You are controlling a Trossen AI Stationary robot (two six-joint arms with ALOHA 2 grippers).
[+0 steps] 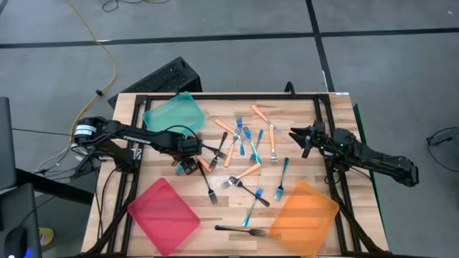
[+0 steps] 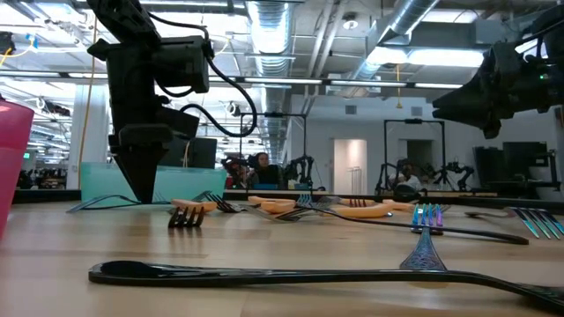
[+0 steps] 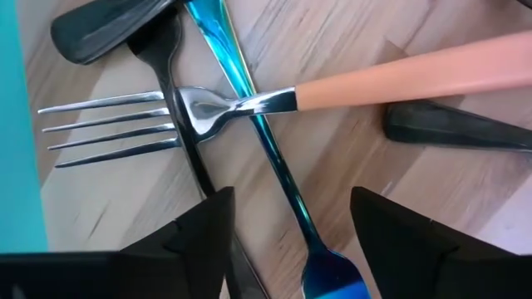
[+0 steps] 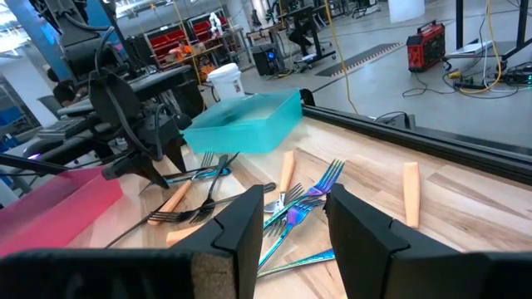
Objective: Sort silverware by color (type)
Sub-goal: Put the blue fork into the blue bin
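Pale wooden slat table (image 1: 301, 154) framed by black rails, grey floor around it; the low view looks past it into a workshop hall with ceiling strip lights and other rigs.

Nearest the front edge, high view: an all-black fork (image 1: 240, 230) lies flat between the red translucent plastic tray (image 1: 163, 215) at the front left and the orange translucent plastic tray (image 1: 305, 208) at the front right. In the low view this black fork (image 2: 308, 276) stretches across the foreground.

Mid-table: scattered slim forks, orange-handled, blue-handled and black, spread between the two arms, some crossing.

Left gripper (image 1: 188, 166) is low over the left end of the scatter, fingers about half open, holding nothing. Its wrist view shows a small crossed pile directly beneath: an orange-handled fork with metal tines (image 3: 249, 95) lies across a slim blue metal fork (image 3: 258, 133), which runs between the two dark fingers (image 3: 199, 241); a black fork handle (image 3: 179, 91) passes under the tines, another black piece (image 3: 457, 129) sits beside. Fingers appear just above the forks; contact cannot be told. In the low view the gripper's tip points down at the tabletop near an orange-handled fork (image 2: 189, 211).

Right gripper (image 1: 297, 136) is held above the table at the right side, apart from the forks, jaws partly apart and empty. Its wrist view looks across the scatter of blue forks (image 4: 299, 208) toward the left arm.

Farthest: teal translucent plastic tray (image 1: 174, 112) at the back left corner.
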